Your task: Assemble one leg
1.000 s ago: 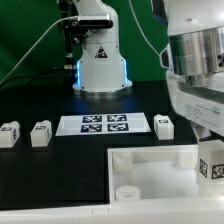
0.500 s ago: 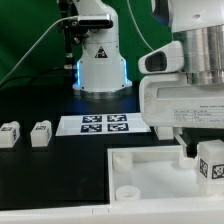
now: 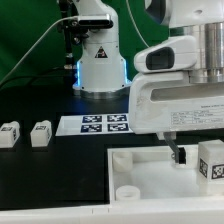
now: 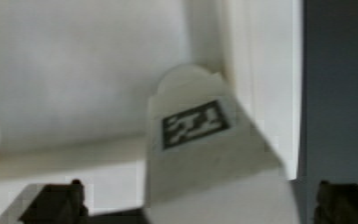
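Observation:
A leg (image 3: 211, 164), a small white block with a tag, stands on the large white square piece (image 3: 150, 172) at the exterior view's right. My gripper (image 3: 198, 155) hangs over it, one dark finger (image 3: 180, 155) just left of the leg. In the wrist view the tagged leg (image 4: 197, 128) lies between the two dark fingertips (image 4: 53, 203), with gaps on both sides. The gripper (image 4: 197, 206) is open and holds nothing. Two more legs (image 3: 10, 134) (image 3: 41, 133) stand on the black table at the exterior view's left.
The marker board (image 3: 100, 124) lies mid-table, its right end hidden behind my hand. The arm's base (image 3: 100, 60) stands behind it. The square piece has round corner sockets (image 3: 128, 191).
My hand has swung toward the exterior view's left. It now hides the leg that stood beside the marker board's right end.

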`<action>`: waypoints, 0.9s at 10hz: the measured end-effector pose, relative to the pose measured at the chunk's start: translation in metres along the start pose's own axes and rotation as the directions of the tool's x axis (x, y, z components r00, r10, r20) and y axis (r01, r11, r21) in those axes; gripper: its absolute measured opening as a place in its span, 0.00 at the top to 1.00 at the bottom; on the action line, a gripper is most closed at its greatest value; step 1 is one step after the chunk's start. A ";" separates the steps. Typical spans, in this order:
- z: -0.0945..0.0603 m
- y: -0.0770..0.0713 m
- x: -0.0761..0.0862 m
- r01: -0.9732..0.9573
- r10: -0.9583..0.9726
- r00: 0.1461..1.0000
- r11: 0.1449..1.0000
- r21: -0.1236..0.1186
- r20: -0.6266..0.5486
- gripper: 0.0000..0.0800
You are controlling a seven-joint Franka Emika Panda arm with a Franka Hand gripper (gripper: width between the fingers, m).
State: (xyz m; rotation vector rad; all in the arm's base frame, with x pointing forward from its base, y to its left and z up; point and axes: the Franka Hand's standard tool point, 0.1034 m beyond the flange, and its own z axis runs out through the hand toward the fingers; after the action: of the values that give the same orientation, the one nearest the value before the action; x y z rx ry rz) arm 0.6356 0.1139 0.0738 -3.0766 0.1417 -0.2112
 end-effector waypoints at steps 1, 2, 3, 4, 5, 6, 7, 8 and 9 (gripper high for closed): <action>0.000 0.000 0.000 0.000 0.000 1.000 1.000 0.000 0.000 0.35; 0.000 0.000 0.000 -0.020 0.020 1.000 1.000 0.001 0.000 0.35; 0.000 -0.001 0.000 -0.130 0.130 0.992 0.992 0.003 0.001 0.52; 0.000 0.000 -0.001 -0.250 0.250 0.968 0.968 0.006 0.004 0.63; 0.000 0.001 -0.001 -0.327 0.327 0.945 0.945 0.005 0.004 0.63; 0.000 0.001 -0.001 -0.397 0.397 0.918 0.918 0.005 0.006 0.63; 0.000 0.003 -0.001 -0.477 0.477 0.879 0.879 0.003 0.006 0.63; 0.001 0.003 -0.001 -0.553 0.553 0.833 0.833 0.001 0.008 0.63; 0.001 0.004 -0.002 -0.696 0.696 0.718 0.718 -0.007 0.012 0.63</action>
State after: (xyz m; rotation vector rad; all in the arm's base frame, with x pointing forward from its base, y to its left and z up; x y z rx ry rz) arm 0.6331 0.1100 0.0726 -2.7597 1.2687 -0.1415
